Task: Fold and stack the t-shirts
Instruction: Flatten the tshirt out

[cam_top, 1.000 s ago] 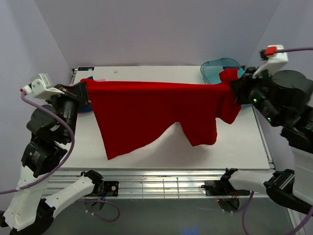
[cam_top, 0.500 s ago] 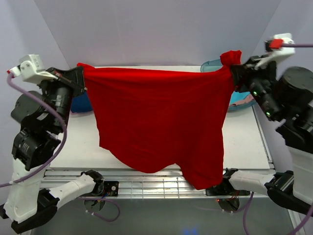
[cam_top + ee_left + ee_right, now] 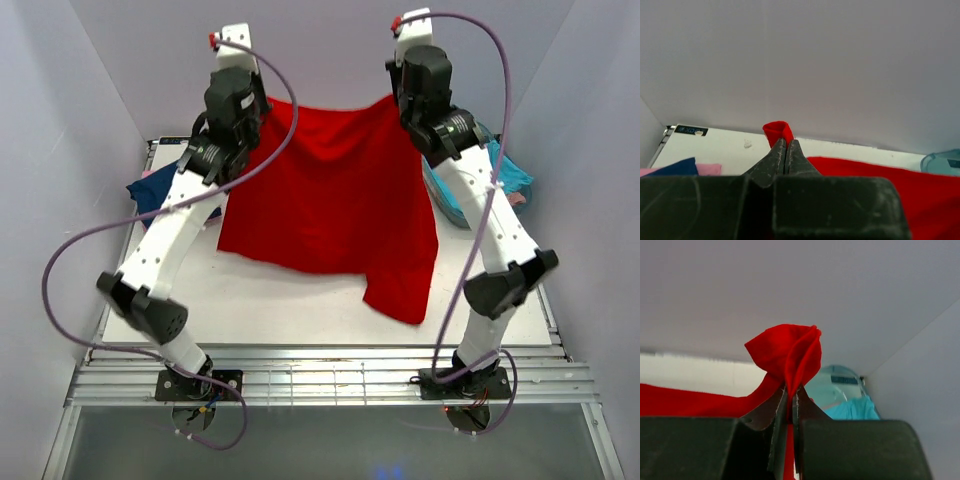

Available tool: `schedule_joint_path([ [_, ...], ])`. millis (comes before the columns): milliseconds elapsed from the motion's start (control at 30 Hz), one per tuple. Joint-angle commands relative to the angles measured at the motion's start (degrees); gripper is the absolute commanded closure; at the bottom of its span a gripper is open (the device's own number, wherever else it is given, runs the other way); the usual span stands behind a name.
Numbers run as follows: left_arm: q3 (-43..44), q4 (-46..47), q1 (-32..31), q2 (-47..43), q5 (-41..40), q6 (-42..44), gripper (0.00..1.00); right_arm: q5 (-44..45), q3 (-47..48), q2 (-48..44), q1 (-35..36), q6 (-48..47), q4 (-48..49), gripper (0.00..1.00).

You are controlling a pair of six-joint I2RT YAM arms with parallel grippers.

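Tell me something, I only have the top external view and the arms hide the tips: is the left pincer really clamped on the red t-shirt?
Observer: Yes. In the left wrist view the left pincer is shut on the red t-shirt, and only a small fold pokes past its tips.
Operator: And the right one?
Observer: In the right wrist view the right pincer is shut on the shirt too, with a bigger bunch of red cloth puffed up above its tips.
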Motion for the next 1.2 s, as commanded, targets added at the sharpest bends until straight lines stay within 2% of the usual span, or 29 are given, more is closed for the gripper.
schedule_joint_path([
  [0, 15.5, 7.7, 2.2, 4.6, 2.7, 5.4, 1.0, -0.4, 16.0, 2.3, -1.2, -8.1, 16.6, 0.92],
  [33, 22.0, 8.1, 2.4, 7.7, 3.4, 7.2, 1.0, -0.9, 14.5, 1.5, -1.3, -9.1, 19.2, 0.92],
  [67, 23.6, 10.1, 2.5, 8.5, 3.8, 9.0, 1.0, -1.4, 11.9, 0.0, -1.3, -9.9, 22.1, 0.92],
  [100, 23.8, 11.8, 2.6, 8.7, 4.2, 9.9, 1.0, -2.0, 5.3, -3.6, -1.2, -10.7, 28.0, 0.92],
  [200, 16.7, 18.6, 2.6, 5.6, 5.7, 12.4, 1.0, -3.2, -1.7, -8.8, -1.3, -12.5, 32.8, 0.92],
  [300, 0.0, 27.0, 2.7, -1.0, 8.1, 12.9, 1.0, -4.0, -7.6, -11.1, -1.4, -12.4, 30.2, 0.92],
  [333, -5.0, 30.5, 2.7, -3.0, 8.9, 12.9, 1.0, -5.0, -11.4, -11.8, -1.3, -10.8, 26.3, 0.92],
  [367, -13.3, 31.3, 2.7, -5.9, 9.0, 12.5, 1.0, -5.7, -14.4, -13.9, -1.4, -10.1, 25.3, 0.92],
  [400, -17.1, 31.5, 2.8, -7.3, 8.7, 11.2, 1.0, -7.6, -17.7, -15.2, -1.4, -9.3, 24.6, 0.92],
  [433, -21.1, 32.1, 2.8, -8.6, 8.6, 10.4, 1.0, -8.5, -25.2, -16.4, -1.3, -7.6, 23.9, 0.92],
  [467, -29.6, 32.4, 2.9, -11.0, 8.2, 9.6, 1.0, -9.5, -29.1, -18.4, -1.3, -7.0, 23.6, 0.92],
  [533, -38.2, 32.7, 3.1, -13.1, 8.7, 6.1, 1.0, -12.4, -36.4, -19.8, -1.2, -5.5, 21.8, 0.92],
  [567, -46.2, 32.8, 3.1, -13.6, 8.6, 4.5, 0.99, -13.2, -42.1, -20.1, -1.1, -3.6, 20.7, 0.92],
  [667, -57.4, 32.8, 3.0, -15.8, 4.7, -3.8, 1.0, -17.7, -51.6, -19.2, -0.4, -0.4, 16.6, 0.92],
  [700, -63.6, 32.9, 3.0, -17.0, 1.9, -6.0, 1.0, -19.1, -53.3, -18.7, 0.0, 0.3, 15.2, 0.92],
  [800, -69.9, 31.2, 3.0, -17.8, -2.2, -10.2, 1.0, -21.3, -57.6, -17.7, 2.1, 3.4, 11.4, 0.92],
  [833, -70.0, 25.6, 3.0, -18.4, -5.6, -15.0, 1.0, -21.2, -58.0, -17.6, 2.9, 4.3, 10.1, 0.92],
  [933, -70.6, 17.2, 3.0, -21.5, -9.2, -18.8, 1.0, -21.9, -58.4, -17.5, 6.1, 7.9, 5.0, 0.92],
  [1033, -69.8, 10.2, 2.9, -24.9, -10.3, -22.2, 1.0, -22.4, -56.9, -16.8, 9.5, 13.0, -2.6, 0.92],
  [1167, -70.0, 4.9, 2.4, -32.7, -11.0, -25.7, 1.0, -18.8, -55.2, -14.6, 16.6, 20.8, -14.5, 0.92],
])
